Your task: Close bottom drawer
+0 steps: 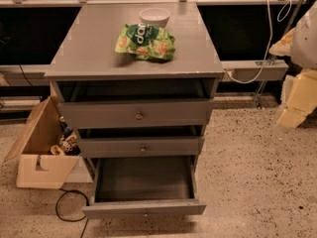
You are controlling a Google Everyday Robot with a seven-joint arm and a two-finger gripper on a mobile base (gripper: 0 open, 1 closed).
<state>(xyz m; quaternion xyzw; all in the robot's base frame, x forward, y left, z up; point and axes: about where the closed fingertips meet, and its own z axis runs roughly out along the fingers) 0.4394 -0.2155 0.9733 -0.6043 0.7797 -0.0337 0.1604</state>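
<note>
Bottom drawer (pixel 143 185) is at the foot of the cabinet (pixel 89 53), pulled far out, with its slim front panel nearest me. The two drawers above are only ajar. Closing hasn't started, I judge. Gripper (pixel 297 100) hangs at the right edge, well apart from the drawer; open or closed, I cannot tell. Next I'd bring it low to the front panel and push straight in.

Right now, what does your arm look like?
At the right edge, my arm is a chunky, rounded white shell. Below it, the gripper looks pale yellow and blocky. No cables or markings on them show.
</note>
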